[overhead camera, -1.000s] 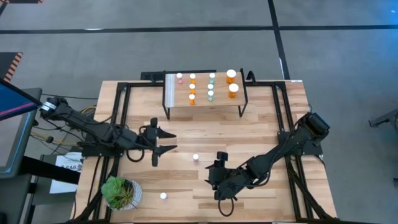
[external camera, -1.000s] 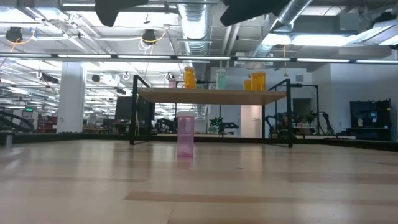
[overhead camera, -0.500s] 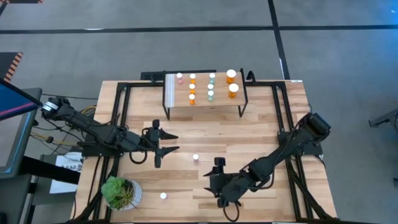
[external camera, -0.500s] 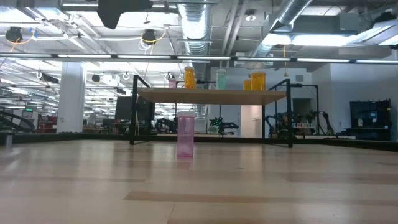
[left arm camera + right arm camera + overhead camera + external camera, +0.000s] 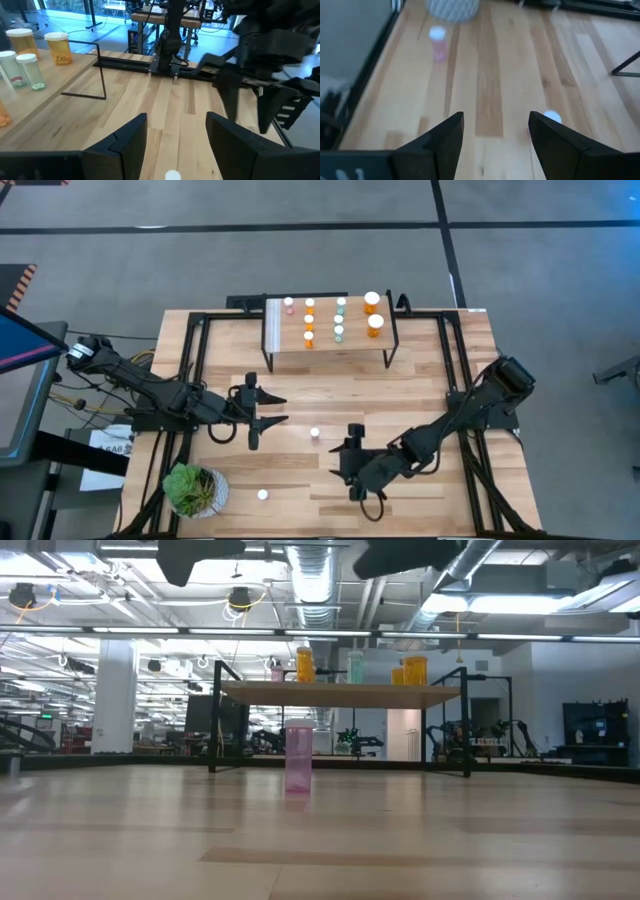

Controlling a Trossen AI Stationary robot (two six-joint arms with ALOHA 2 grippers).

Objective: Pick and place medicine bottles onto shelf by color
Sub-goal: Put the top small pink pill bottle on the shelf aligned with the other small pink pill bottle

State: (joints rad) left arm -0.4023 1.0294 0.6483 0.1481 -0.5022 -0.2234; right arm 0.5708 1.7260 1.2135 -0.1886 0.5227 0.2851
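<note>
Spanning the middle of the high view, the table [image 5: 420,355] carries the shelf [image 5: 325,340] at its far edge, where orange, green and pink bottles already stand in rows by colour. Both arms hang over the near half. The left gripper [image 5: 266,408] sits left of centre with its fingers spread and nothing between them; the right gripper [image 5: 350,448] sits nearer the front edge, fingers likewise apart and empty. A plant [image 5: 193,489] occupies the near left corner.

Two bottles are still on the table: one pink bottle [image 5: 315,434] between the grippers, just beside the right one, and another [image 5: 262,495] near the plant, probably pink too, though only its cap shows clearly from above. Each looks light, stiff and smooth-sided, so it should tip easily. A pinch across the body below the white cap seems the safest hold.
</note>
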